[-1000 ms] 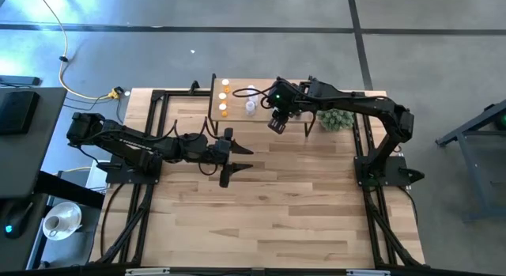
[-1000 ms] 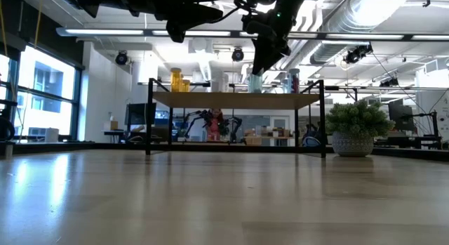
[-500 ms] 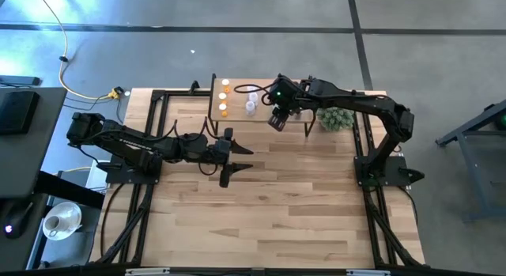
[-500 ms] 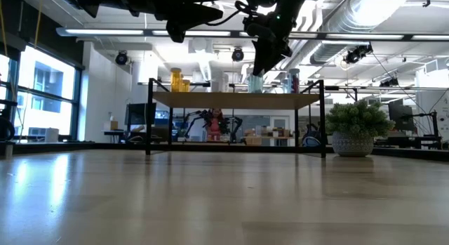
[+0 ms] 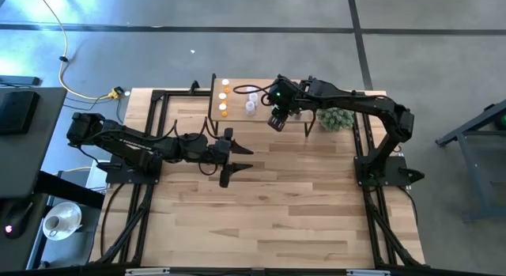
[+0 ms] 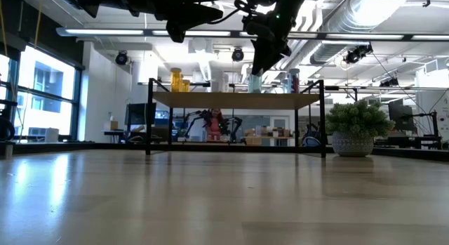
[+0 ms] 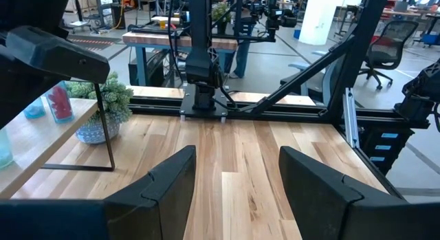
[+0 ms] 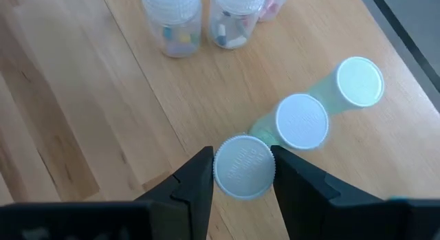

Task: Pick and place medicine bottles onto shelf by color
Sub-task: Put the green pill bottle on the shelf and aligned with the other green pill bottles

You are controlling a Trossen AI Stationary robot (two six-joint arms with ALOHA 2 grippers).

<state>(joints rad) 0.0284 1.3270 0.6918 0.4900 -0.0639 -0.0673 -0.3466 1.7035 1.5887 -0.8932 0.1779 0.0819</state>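
The shelf (image 6: 210,99) stands at the table's far side. On it are orange bottles (image 5: 224,98) at its left end, two clear-blue bottles (image 8: 203,16), two green bottles (image 8: 330,102) and a pink one (image 6: 295,80). My right gripper (image 8: 240,168) hangs over the shelf's middle, pointing steeply down, shut on a pale green white-capped bottle (image 6: 254,82). My left gripper (image 5: 237,161) hovers open over the table's middle left, level, with nothing between its fingers (image 7: 175,188). My right gripper pinches the bottle's white cap (image 8: 243,167) between its two fingers, which come slanting down from above, one on each side of the cap. The bottle stays upright below them. Its base is at the shelf top in the low view; whether it rests there I cannot tell.
A spiky green plant in a pot (image 5: 337,118) stands on the table beside the shelf's right end. Black frame rails (image 5: 154,110) run along the table's left and right sides. Bare wood (image 5: 277,221) stretches from the shelf to the near edge.
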